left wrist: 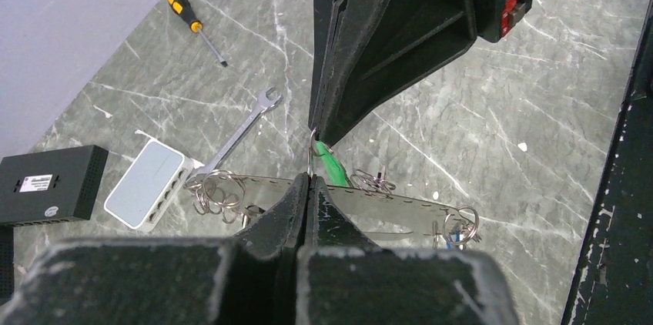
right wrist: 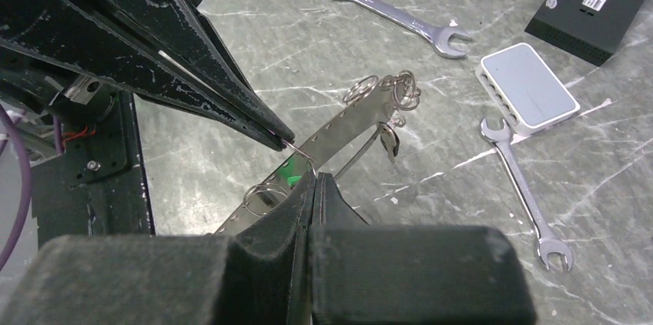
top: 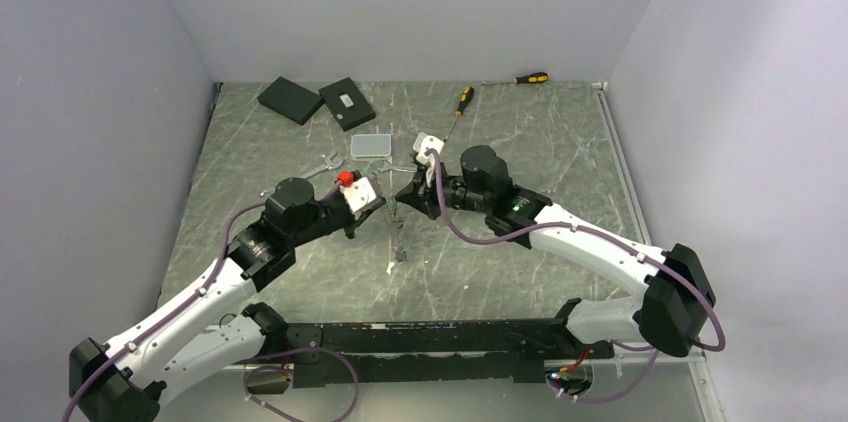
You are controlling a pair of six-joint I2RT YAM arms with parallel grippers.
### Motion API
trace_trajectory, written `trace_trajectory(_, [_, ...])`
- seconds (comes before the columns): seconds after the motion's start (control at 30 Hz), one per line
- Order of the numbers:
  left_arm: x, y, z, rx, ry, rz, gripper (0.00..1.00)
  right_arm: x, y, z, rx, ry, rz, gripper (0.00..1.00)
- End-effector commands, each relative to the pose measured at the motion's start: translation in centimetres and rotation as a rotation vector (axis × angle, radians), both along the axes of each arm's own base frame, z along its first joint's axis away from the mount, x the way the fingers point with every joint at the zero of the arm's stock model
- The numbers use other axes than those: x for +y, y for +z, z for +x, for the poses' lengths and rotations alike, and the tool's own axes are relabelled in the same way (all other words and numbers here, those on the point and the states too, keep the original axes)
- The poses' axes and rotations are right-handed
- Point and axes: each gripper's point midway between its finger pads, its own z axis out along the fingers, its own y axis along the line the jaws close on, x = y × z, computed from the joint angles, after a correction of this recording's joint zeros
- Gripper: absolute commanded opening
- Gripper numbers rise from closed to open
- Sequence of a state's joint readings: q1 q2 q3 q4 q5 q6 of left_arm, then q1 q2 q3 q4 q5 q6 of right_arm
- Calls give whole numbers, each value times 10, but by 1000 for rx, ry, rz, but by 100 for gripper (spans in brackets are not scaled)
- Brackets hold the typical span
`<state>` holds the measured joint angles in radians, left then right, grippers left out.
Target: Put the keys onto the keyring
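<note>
**Asker:** Where are the edges, and how much room is there to move?

**Describer:** A grey-green marbled table (top: 560, 162) sits inside three plain pale walls. Two white-and-black arms reach from the near edge and meet near the table's middle, well apart from every edge. Open surface stretches from there toward the right edge. Two flat black boxes (top: 290, 100) lie toward the far left corner. Two yellow-and-black screwdrivers (top: 462, 100) lie by the far edge.

**Asker:** What do the wrist cameras add?

**Describer:** From above, the fingertips are too small to read. The left wrist view shows the left gripper (left wrist: 310, 180) closed, its fingers pressed together on the thin silvery wire keyring (left wrist: 311, 154). The right gripper (left wrist: 316, 126), also closed, pinches the same wire from the opposite side. A tiny key with a green plastic tag (left wrist: 331, 165) shows just beside the tips. Only the right wrist view shows both silver open-ended wrenches (right wrist: 400, 17); the left wrist view shows one.

**Asker:** And the materials and shapes?

**Describer:** The fingers are matt black, scuffed, and taper to narrow wedges. Beyond them is a long flat shiny metal strip (right wrist: 346, 125) punched with a row of holes. Small split rings (right wrist: 402, 90) cluster at its end. I cannot tell whether it hangs or rests on the table. A small white rectangular box with a pale grey top (right wrist: 527, 90) and rounded corners lies just beside one wrench's head.
</note>
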<state>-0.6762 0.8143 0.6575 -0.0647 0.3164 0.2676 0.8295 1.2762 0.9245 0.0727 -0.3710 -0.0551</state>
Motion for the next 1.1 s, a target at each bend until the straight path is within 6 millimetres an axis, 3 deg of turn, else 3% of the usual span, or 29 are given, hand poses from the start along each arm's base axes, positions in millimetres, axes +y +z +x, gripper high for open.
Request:
trace_trajectory(0.0, [-2, 26, -6, -64, -24, -64, 0, -12, 15, 19, -40, -78, 48, 0])
trace_trajectory(0.37, [-1, 28, -5, -66, -16, -68, 0, -14, 26, 15, -34, -50, 87, 0])
trace_trajectory(0.6, [-2, 27, -4, -61, -13, -69, 0, -6, 40, -7, -29, 82, 121, 0])
trace_trajectory(1.07, [-3, 27, -4, -52, -15, -68, 0, 10, 40, -23, 2, 201, 103, 0])
